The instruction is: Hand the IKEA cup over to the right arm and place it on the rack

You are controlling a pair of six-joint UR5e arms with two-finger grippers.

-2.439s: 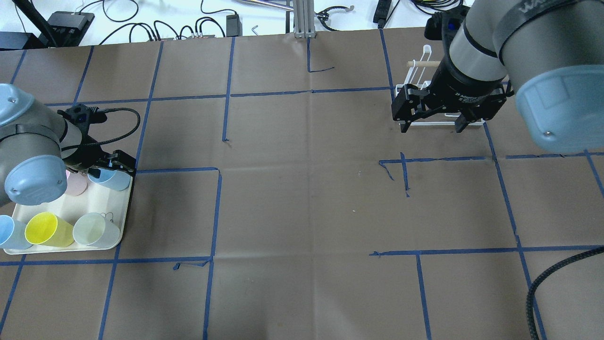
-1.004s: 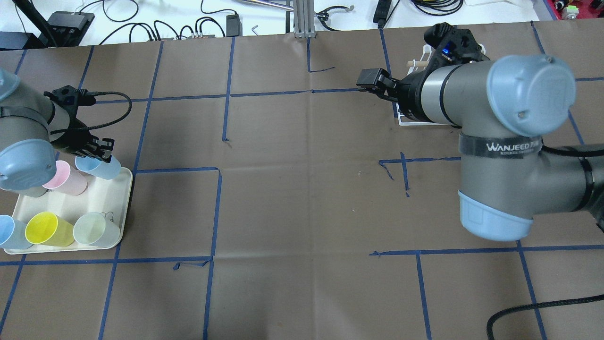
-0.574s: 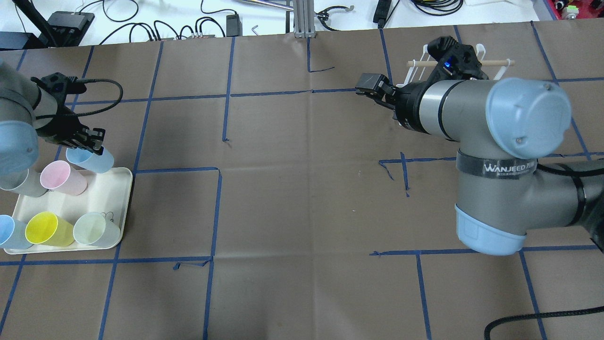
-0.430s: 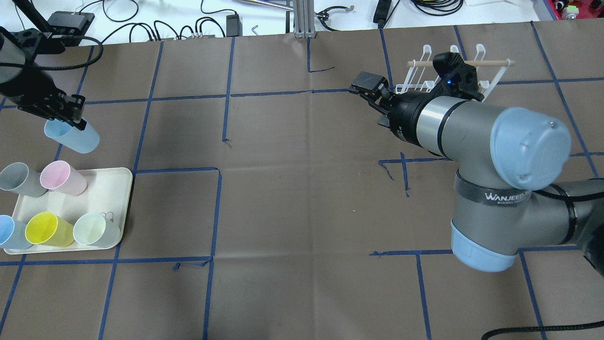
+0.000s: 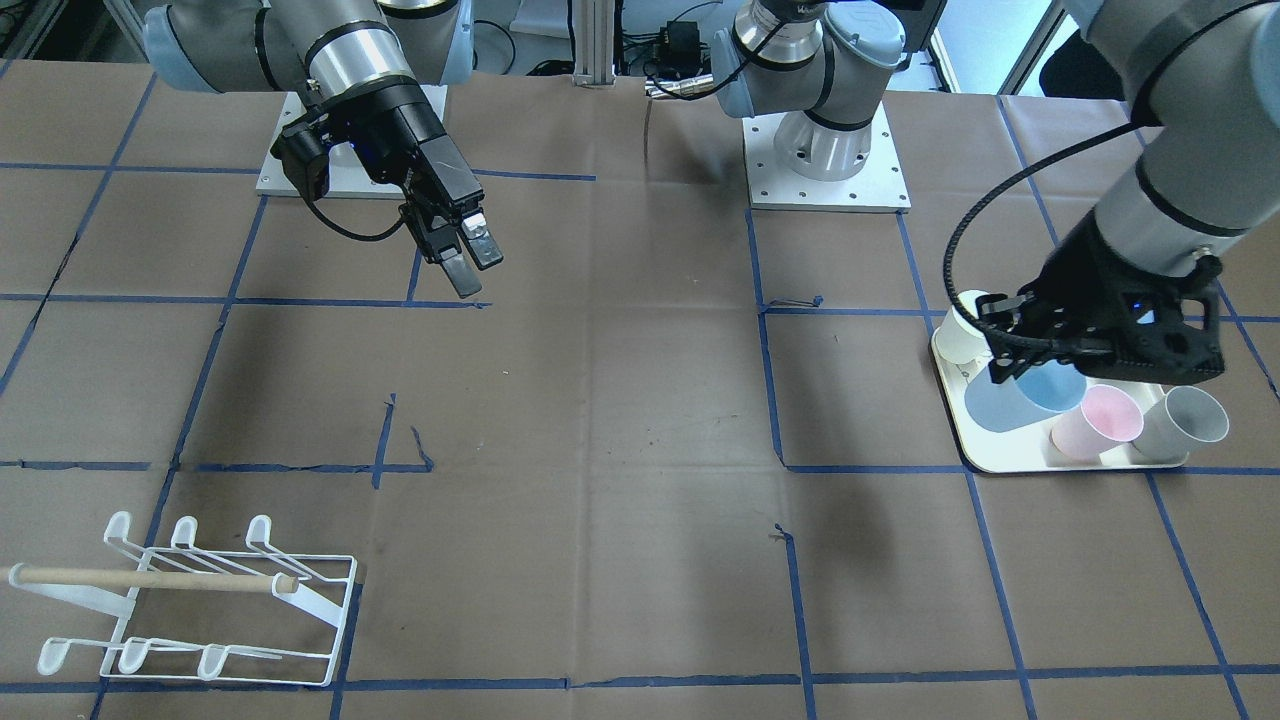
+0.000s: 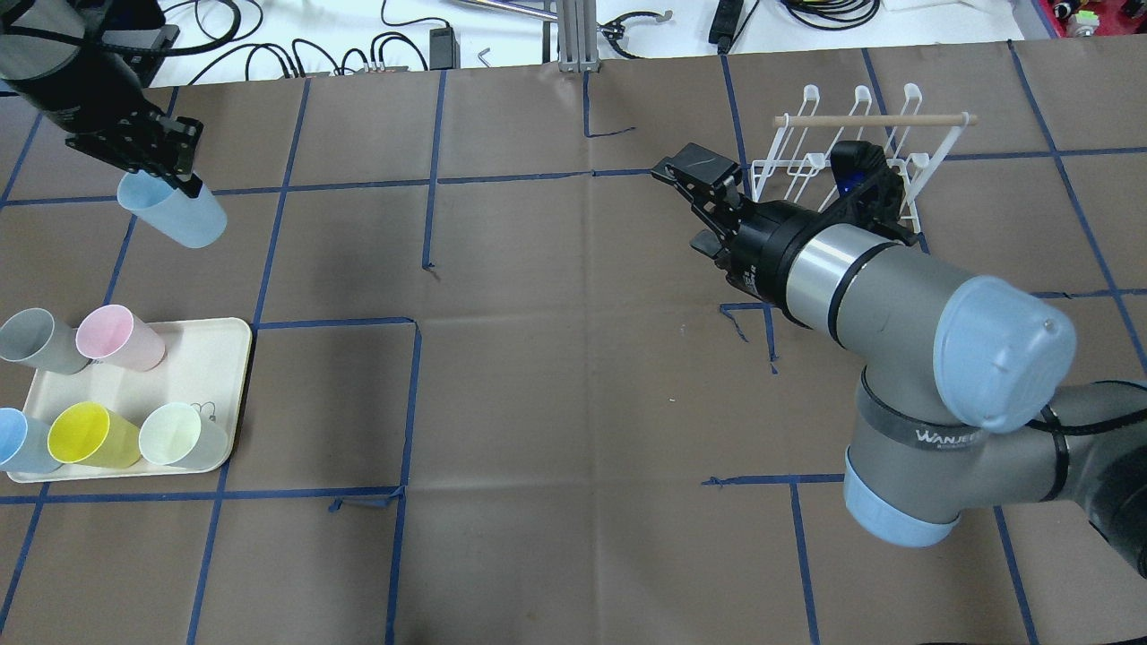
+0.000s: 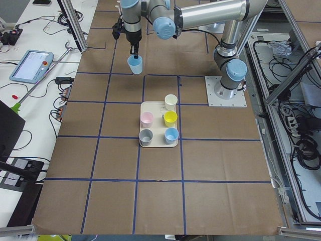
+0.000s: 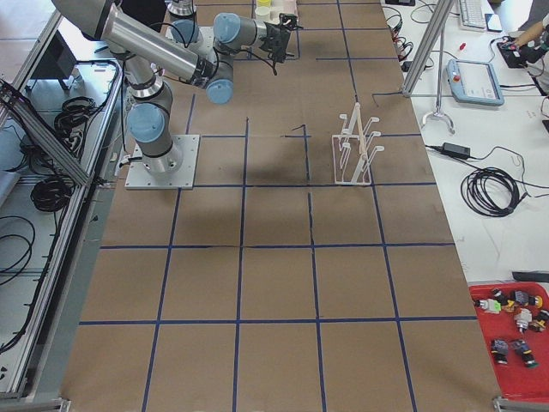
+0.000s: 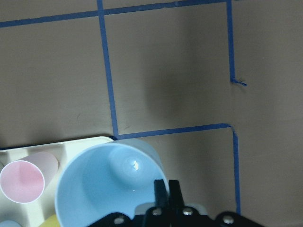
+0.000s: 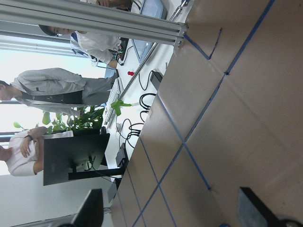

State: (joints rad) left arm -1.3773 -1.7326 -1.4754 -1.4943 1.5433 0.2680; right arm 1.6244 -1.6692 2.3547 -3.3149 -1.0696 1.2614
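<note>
One cup point(image 6: 175, 215), light blue, is held by the left gripper point(image 6: 188, 182). In the left wrist view both fingers point(image 9: 162, 191) pinch the cup's wall at the rim, with its mouth facing the camera.

The cup hangs in the air, clear of the surface point(image 6: 556, 358), at the robot's left end. From overhead I read it as tilted and past the far edge of the tray point(image 6: 193, 358). The front view puts it over the tray, and the wrist view shows the tray's corner just beside its rim. I cannot tell the exact spot beneath it.

The tray is cream and lies flat on the surface. It carries five more: grey cup point(image 6: 36, 339), pink cup point(image 6: 116, 336), blue cup point(image 6: 16, 441), yellow cup point(image 6: 85, 436) and pale green cup point(image 6: 179, 436). None of them touches the held one.

Right gripper point(image 6: 685, 206): jaws spread wide with nothing between them. It is raised off the surface and points toward the left arm's side. In the right wrist view I see the two fingertips at the lower corners, far apart.

The rack point(image 6: 793, 166) is white wire and stands on the surface at the robot's right, far side. Its dowel point(image 6: 874, 119) runs across the top. From overhead the right wrist overlaps the rack's near part. The front view shows that gripper well apart from it.
</note>
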